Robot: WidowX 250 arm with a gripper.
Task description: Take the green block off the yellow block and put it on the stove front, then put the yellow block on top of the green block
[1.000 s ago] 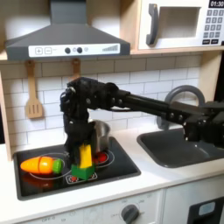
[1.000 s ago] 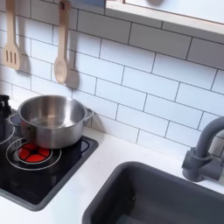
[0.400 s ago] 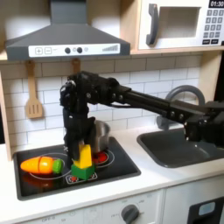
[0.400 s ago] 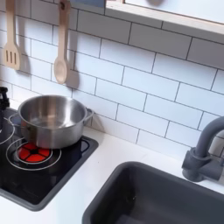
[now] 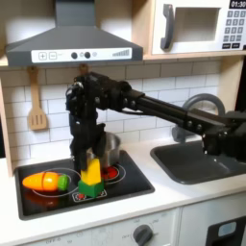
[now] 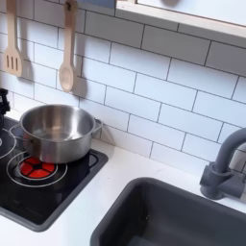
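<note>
As I read the first exterior view, the stove front (image 5: 82,200) carries the green block (image 5: 90,189), with the yellow block (image 5: 92,170) stacked on it. The claw (image 5: 86,151) is down around the yellow block; can't tell its opening. Pot (image 6: 57,133) sits behind the stack.

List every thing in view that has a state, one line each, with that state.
Small yellow toy block: standing on the green block.
Bright green toy block: on the black toy cooktop, near the front edge, under the yellow one.
Black claw: down around the yellow block; open or shut cannot be told.
Steel pot: upright, empty, at the cooktop's back.
Orange toy vegetable: lying on its side on a burner.
</note>
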